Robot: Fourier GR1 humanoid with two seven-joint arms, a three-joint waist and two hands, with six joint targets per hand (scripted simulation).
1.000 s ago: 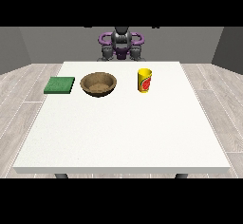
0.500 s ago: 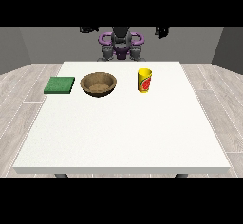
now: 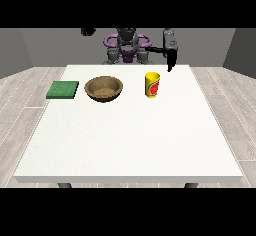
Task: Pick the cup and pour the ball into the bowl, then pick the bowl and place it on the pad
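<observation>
Front view only, so one pass.

My hand at the view's right [image 3: 171,60] hangs above the table's far edge, fingers pointing down; can't tell whether they're spread or pressed together, too small. Holds nothing. My hand at the view's left [image 3: 88,31] is up high next to the torso, well apart from everything; finger state also can't tell.

Key relation: cup [image 3: 152,85] stands upright on the table [image 3: 130,145], long axis vertical, open mouth up. It lies toward the camera and slightly toward view-left of the view-right hand, near but not touching. That hand is clearly the nearer one; the view-left hand is far off. Judgement: reach goes down + fwd, side grasp on the cup wall.

Ball: not visible, presumably inside the cup; can't confirm.

Bowl [image 3: 104,88] sits view-left of the cup, apart from it, opening up. Pad [image 3: 63,90] lies flat view-left of the bowl, just beside it, no contact.

Surface: white tabletop, flat; all three things in a row across the far half. Room: grey walls behind me, pale plank floor around the table.

Task status, imo: nothing picked yet.
</observation>
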